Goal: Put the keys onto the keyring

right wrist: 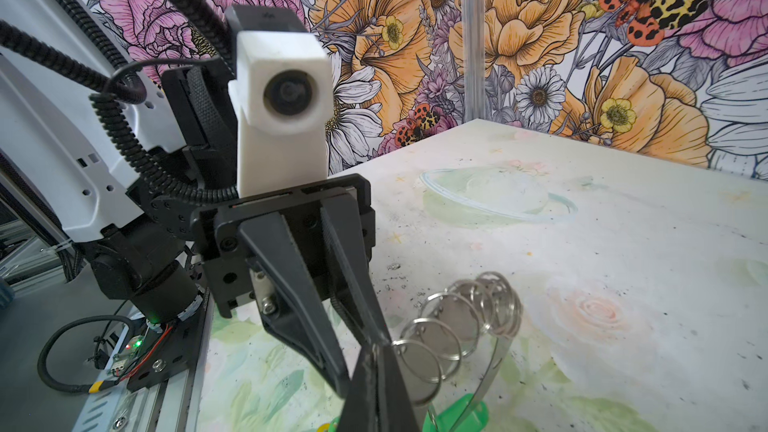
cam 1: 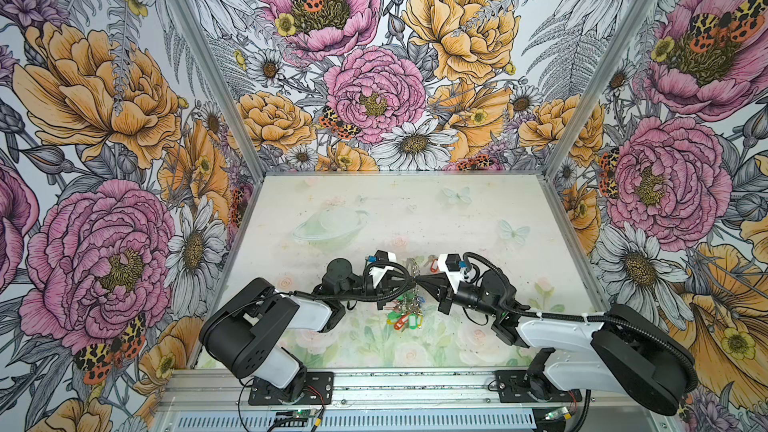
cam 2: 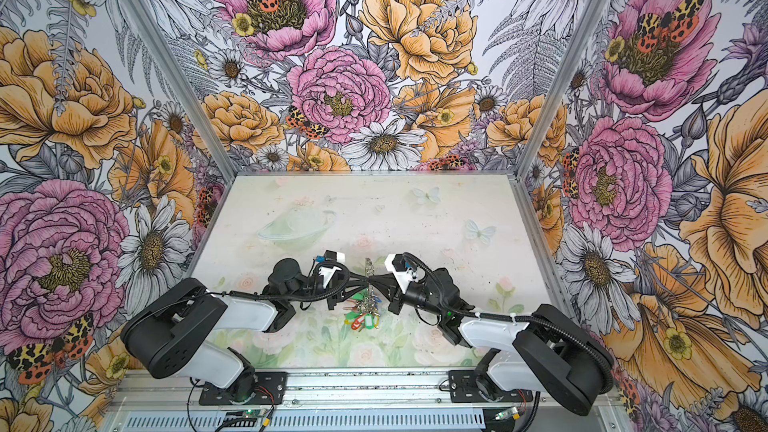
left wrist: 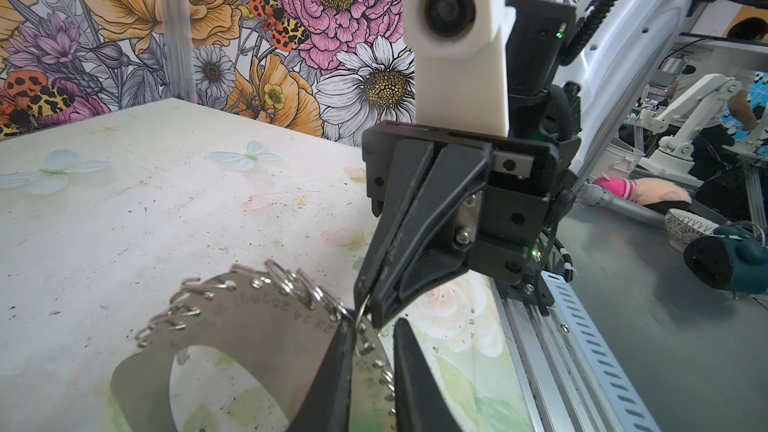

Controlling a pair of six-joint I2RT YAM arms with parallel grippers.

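The keyring [cam 1: 411,268] [cam 2: 369,268] is held up on edge over the table's middle, a grey plate with an oval hole [left wrist: 257,326] edged with silver split rings [right wrist: 453,326]. My right gripper [right wrist: 376,347] [left wrist: 365,305] is shut on one split ring at the plate's rim. My left gripper [left wrist: 374,326] meets it from the other side, its fingers a little apart astride the rim. In a top view the keys [cam 1: 432,262], a red tag with a small key, show just beyond the keyring by the right wrist camera; whether they touch anything I cannot tell.
Green, yellow and red tags [cam 1: 405,320] [cam 2: 361,320] hang from the keyring's lower edge onto the table, one green tag [right wrist: 461,413] close under my right gripper. An aluminium rail [cam 1: 374,384] runs along the front edge. Flowered walls close the other three sides.
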